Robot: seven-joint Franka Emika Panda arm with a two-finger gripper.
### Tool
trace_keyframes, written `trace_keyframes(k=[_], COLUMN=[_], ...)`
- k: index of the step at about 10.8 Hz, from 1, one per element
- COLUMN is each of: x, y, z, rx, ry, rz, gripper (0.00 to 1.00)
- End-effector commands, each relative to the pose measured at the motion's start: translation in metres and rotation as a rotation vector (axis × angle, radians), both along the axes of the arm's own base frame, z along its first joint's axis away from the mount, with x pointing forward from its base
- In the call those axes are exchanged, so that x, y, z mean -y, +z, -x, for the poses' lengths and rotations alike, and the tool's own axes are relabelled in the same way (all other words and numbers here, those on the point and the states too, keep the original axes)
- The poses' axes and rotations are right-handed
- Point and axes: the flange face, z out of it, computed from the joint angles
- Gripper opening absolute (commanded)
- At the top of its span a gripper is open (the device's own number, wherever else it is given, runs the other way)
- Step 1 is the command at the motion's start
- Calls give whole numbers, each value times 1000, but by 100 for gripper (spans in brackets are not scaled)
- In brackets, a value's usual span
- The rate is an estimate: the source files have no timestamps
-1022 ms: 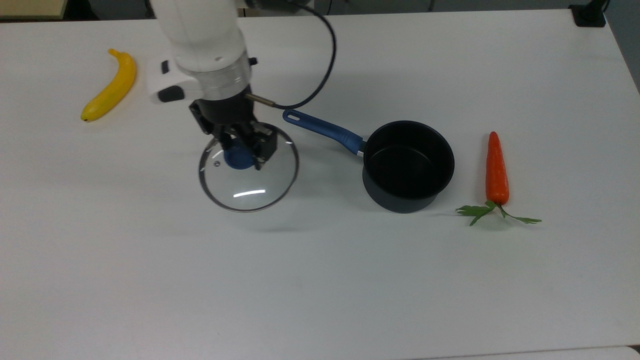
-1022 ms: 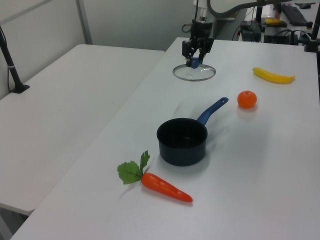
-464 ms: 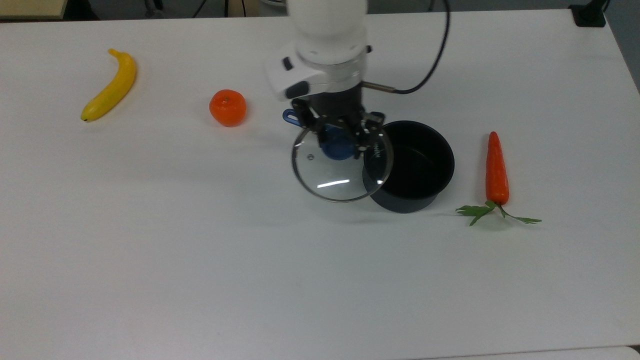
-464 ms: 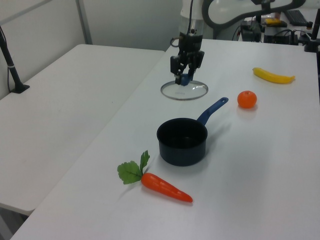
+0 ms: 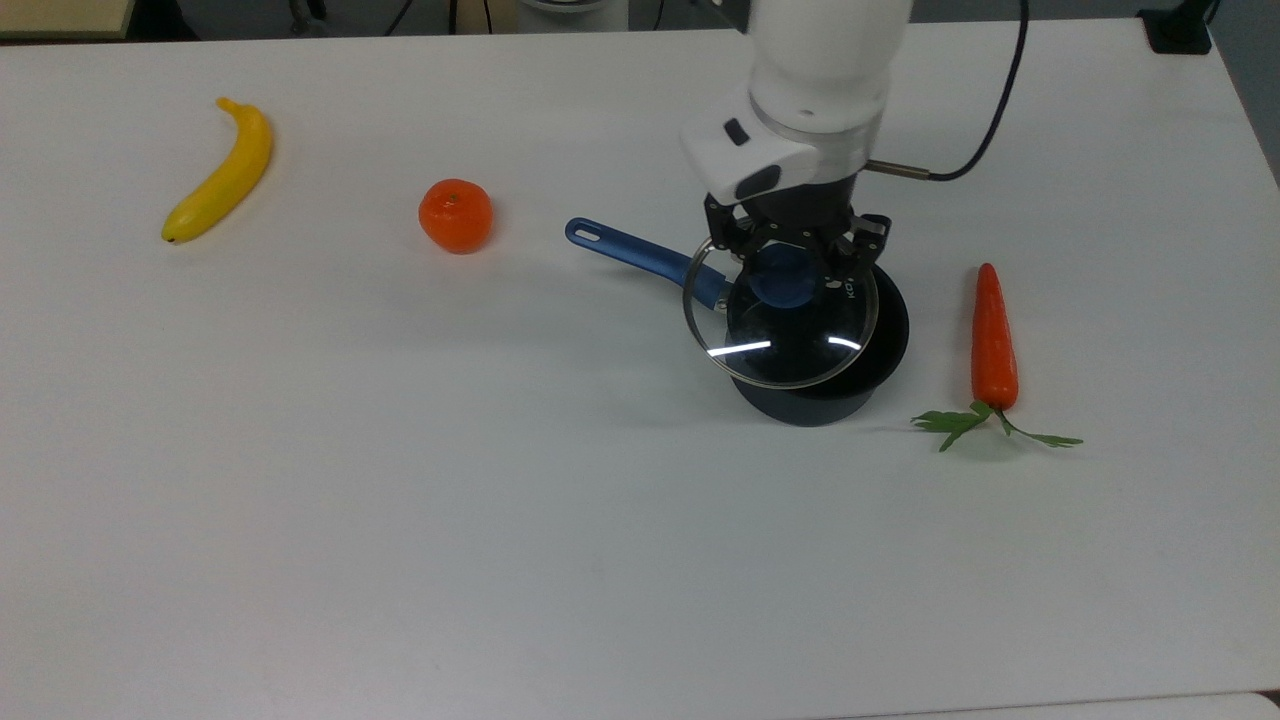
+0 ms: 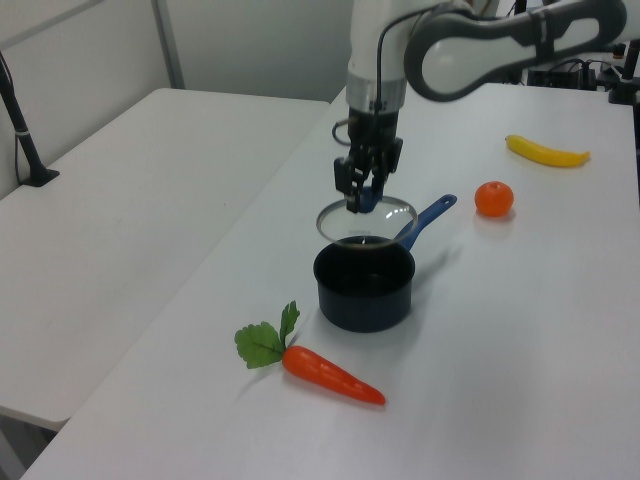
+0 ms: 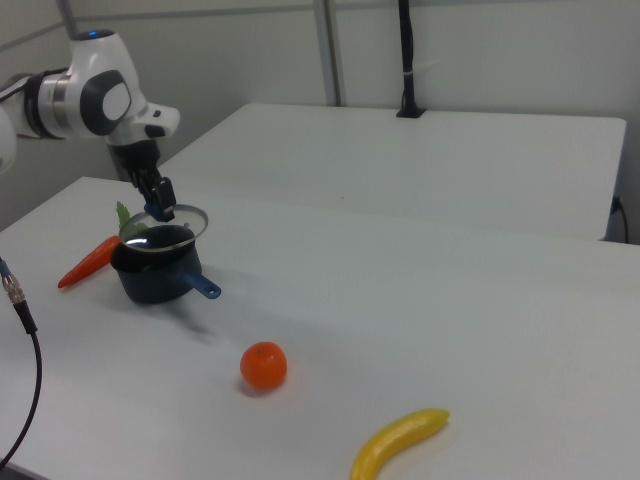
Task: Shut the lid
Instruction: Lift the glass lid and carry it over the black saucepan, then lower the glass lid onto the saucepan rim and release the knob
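The lid (image 5: pixel 781 325) is gripped by its blue knob (image 5: pixel 783 276) between the closed fingers of the gripper (image 5: pixel 790 262); it is held in the air above the black saucepan (image 5: pixel 818 385), overlapping most of the opening in the top view but offset toward the top view's left, so that the saucepan's rim toward the carrot stays uncovered; whether glass and rim touch cannot be told. The saucepan stands on the white table (image 5: pixel 500 520) with its blue handle (image 5: pixel 640 255) pointed toward the top view's upper left. A carrot (image 5: pixel 994 340) lies just beside the saucepan toward the table's right edge in the top view; an orange (image 5: pixel 456 215) and a banana (image 5: pixel 220 172) lie well apart, toward the left edge.
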Motion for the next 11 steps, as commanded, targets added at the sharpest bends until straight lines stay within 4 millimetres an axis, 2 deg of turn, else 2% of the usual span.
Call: trace_keyframes(k=[1, 2, 4, 10, 11], x=[-28, -39, -45, -47, -53], y=[-25, -31, -42, -49, -50], z=[9, 11, 9, 7, 10], rx=[-21, -16, -2, 20, 19], ry=[-11, -4, -23, -43, -41], rz=[52, 54, 64, 76, 77], gripper=[38, 39, 39, 41, 42])
